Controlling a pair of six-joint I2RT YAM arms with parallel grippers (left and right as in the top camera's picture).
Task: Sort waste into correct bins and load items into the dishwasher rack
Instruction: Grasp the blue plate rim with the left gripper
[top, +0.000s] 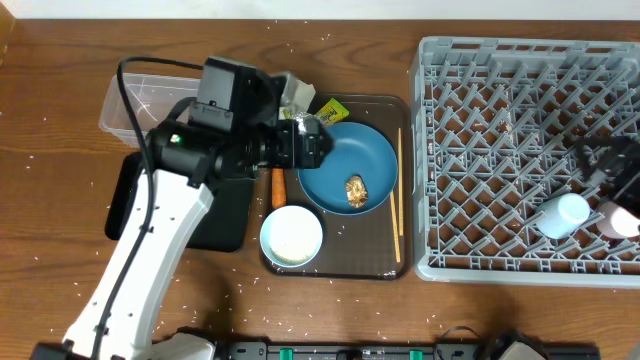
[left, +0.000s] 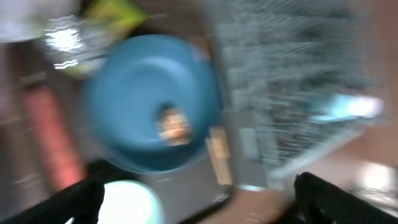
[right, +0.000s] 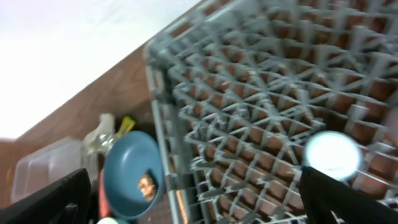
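Note:
The dark-blue plate (top: 350, 165) holds the brown food lump (top: 356, 190) on the brown serving tray (top: 345, 262). The white bowl (top: 292, 236), carrot (top: 278, 185), chopsticks (top: 397, 195), yellow-green wrapper (top: 330, 108) and crumpled paper (top: 295, 95) lie around it. My left gripper (top: 315, 140) hovers open and empty over the plate's left rim. Its blurred wrist view shows the plate (left: 152, 102) and bowl (left: 127, 202) between the spread fingers (left: 199, 208). My right gripper (top: 600, 165) is open over the rack (top: 500, 60), above the light-blue cup (top: 563, 215) and pink cup (top: 622, 222).
The clear tub (top: 135, 100) stands at the back left, with the black tray (top: 215, 210) in front of it, partly under my left arm. Rice grains are scattered over the wooden table (top: 60, 230). The right wrist view shows the rack (right: 261, 93) and the cup (right: 333, 152).

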